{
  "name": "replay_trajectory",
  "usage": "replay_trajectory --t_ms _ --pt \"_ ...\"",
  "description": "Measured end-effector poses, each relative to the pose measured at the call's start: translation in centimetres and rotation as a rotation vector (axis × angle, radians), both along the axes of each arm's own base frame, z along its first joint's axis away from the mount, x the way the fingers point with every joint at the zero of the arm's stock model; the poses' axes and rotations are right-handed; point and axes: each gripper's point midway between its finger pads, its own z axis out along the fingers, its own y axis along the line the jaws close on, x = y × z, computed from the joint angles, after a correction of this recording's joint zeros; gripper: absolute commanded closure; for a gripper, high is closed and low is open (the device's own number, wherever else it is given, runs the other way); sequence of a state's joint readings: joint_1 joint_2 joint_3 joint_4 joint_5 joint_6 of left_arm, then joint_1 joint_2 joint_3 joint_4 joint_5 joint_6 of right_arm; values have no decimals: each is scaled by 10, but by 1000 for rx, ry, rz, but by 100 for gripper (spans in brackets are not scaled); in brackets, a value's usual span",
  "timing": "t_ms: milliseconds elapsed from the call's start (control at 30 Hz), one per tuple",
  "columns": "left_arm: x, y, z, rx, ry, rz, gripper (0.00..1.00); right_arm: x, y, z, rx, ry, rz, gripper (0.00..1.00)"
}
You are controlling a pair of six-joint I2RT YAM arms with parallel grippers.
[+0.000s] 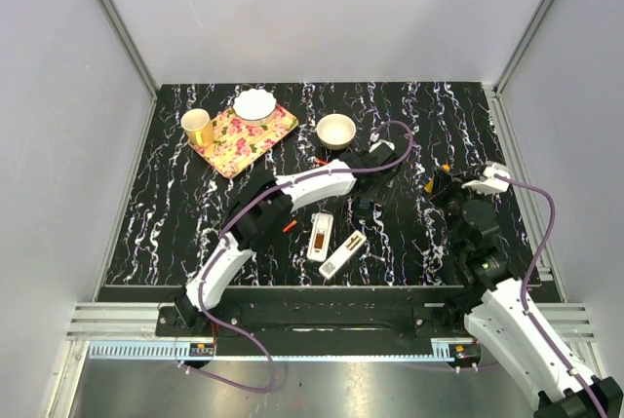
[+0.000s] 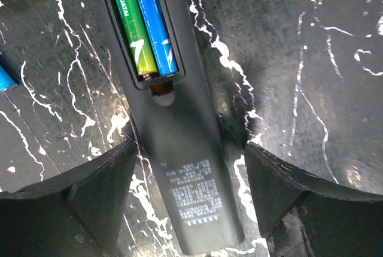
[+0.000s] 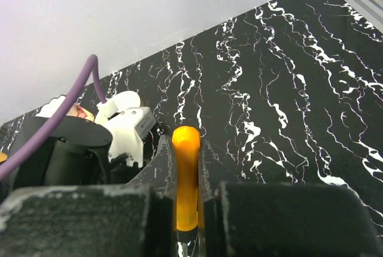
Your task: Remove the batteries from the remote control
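My left pincer (image 2: pixel 188 149) hangs over a remote (image 2: pixel 179 185) on the table (image 1: pixel 175 223), two batteries (image 2: pixel 134 29) side by side in its bay. There's an orange screwdriver (image 3: pixel 186 143) between the fingers of my right pincer (image 3: pixel 186 173). Back left: tray (image 1: pixel 278 131) carrying cup (image 1: pixel 197 127) and plate (image 1: pixel 255 104), bowl (image 1: pixel 336 131) right of it.

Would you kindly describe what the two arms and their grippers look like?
The left arm and right arm have white shells with black joints, and a purple cable runs along each. The left gripper has dark, matt, wedge-shaped fingers. The right gripper is dark too, with thin blade-like tips.
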State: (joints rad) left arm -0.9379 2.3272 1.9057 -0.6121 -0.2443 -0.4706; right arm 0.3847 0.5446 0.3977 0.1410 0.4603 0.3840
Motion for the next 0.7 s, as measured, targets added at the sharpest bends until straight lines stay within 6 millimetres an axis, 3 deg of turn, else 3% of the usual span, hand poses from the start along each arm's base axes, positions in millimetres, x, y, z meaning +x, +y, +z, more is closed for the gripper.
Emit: replay_trajectory --t_ms 67,167,200,333,533,633,700 --pt "3 0 -5 13 -1 6 32 0 0 -2 -3 7 0 100" --pt "6 1 -5 20 0 12 60 -1 0 -3 -5 12 1 100" --pt "7 2 -5 22 2 15 75 -1 0 -3 -5 12 1 100" --pt "9 2 -5 3 19 10 100 -1 1 -4 -6 13 10 100" --pt "15 5 2 -37 23 -24 100 -1 9 -5 -11 16 53 100" --pt "15 13 25 -71 5 -46 100 -1 14 -6 -17 20 83 100" --pt "14 25 55 -100 -30 -61 100 -1 18 -8 -24 25 107 100"
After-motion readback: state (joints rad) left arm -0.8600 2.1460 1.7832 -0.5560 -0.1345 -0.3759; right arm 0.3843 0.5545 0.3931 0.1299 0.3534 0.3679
